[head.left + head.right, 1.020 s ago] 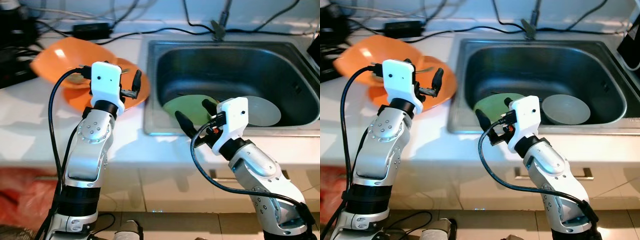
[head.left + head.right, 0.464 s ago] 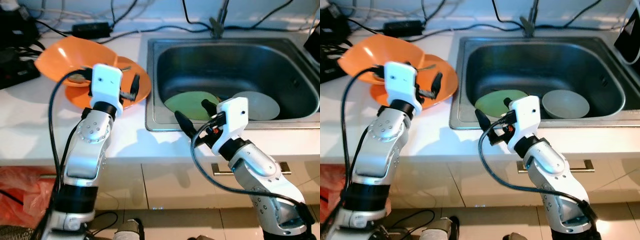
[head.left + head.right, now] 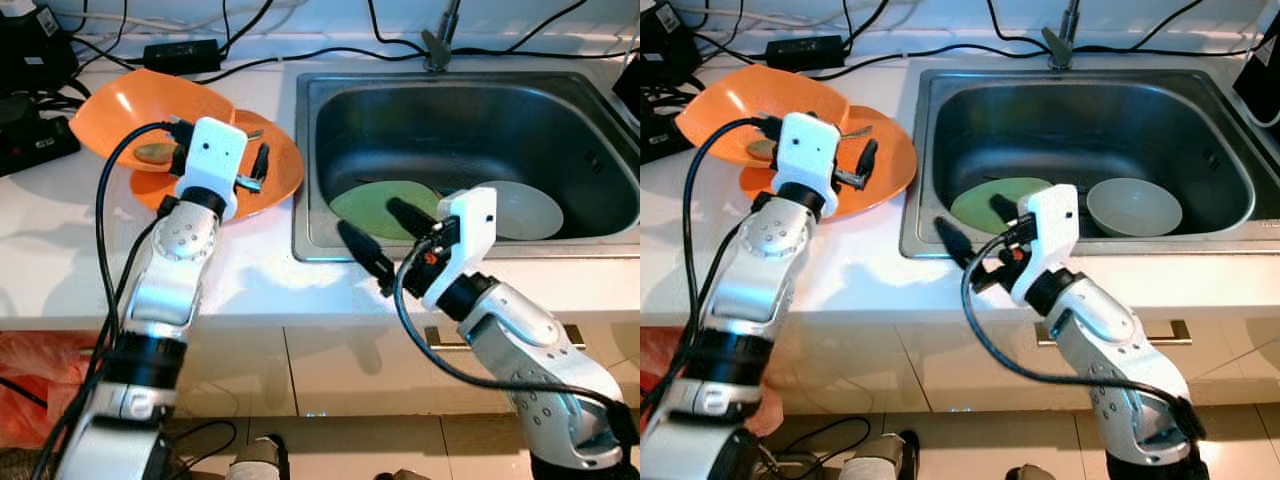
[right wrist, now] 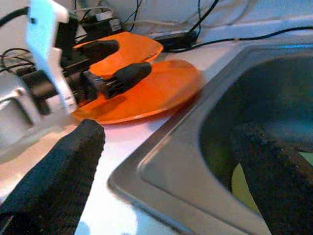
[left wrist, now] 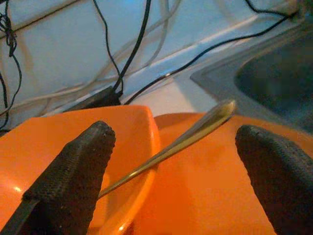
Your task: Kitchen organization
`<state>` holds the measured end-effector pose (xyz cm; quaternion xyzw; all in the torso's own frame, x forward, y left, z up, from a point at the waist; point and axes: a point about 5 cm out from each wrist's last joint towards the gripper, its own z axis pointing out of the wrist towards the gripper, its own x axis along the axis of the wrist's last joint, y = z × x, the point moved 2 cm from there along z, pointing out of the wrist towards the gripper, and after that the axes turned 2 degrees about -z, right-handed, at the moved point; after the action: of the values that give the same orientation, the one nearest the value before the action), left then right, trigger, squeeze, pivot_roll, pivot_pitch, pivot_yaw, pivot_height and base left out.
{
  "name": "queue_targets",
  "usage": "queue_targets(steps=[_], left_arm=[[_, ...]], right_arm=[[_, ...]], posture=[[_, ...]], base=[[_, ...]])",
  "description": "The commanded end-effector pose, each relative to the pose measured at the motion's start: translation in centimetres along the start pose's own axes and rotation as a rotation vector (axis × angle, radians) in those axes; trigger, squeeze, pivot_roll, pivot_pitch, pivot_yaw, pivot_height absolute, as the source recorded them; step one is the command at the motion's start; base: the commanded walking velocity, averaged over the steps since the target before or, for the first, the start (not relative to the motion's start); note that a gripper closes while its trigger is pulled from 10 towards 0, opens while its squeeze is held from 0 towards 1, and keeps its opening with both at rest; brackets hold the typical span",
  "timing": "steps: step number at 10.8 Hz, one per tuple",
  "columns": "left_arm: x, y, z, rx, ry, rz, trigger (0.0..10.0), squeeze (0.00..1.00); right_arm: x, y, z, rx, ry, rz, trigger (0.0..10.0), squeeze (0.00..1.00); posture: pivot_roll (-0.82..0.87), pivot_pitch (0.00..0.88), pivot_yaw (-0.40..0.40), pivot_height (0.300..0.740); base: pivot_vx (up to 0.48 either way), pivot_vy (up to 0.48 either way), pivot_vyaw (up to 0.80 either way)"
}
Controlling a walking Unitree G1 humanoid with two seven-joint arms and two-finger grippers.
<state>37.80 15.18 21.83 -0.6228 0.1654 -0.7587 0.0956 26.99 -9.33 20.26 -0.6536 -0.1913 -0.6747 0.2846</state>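
The sink is the landmark: a steel basin set into a white counter.

Inside the sink, a green plate lies flat at the front left of the basin floor. A grey bowl stands upright just to the right of it; whether the two touch cannot be told.

Left of the sink, on the counter, lies an orange plate. An orange bowl sits tilted at the plate's far left edge, farther from the sink. A spoon rests with its handle on the bowl rim and its head in the bowl, the handle's end over the plate.

The left gripper hovers over the orange plate, left of the sink, fingers spread wide with nothing between them. In the left wrist view the spoon lies in the gap ahead of the fingers.

The right gripper is at the sink's front left corner, fingers spread and empty. One finger reaches over the green plate; the other is over the front rim.

Black cables run along the counter behind the sink and the orange bowl.
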Motion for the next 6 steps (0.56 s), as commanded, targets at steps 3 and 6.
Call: queue_targets(steps=[3,6], left_arm=[[-0.1,-0.2,1.2,-0.022,0.019,0.074,10.0,0.0],[-0.2,0.8,1.9,-0.058,0.043,0.056,0.0,0.0]], right_arm=[[0.4,-0.9,-0.1,0.056,-0.004,0.005,10.0,0.0],[0.5,-0.9,-0.1,0.054,-0.004,0.005,10.0,0.0]], posture=[[0.11,0.181,0.01,0.74],[0.1,0.181,0.013,0.74]], base=[[0.0,0.0,0.0],[0.0,0.0,0.0]])
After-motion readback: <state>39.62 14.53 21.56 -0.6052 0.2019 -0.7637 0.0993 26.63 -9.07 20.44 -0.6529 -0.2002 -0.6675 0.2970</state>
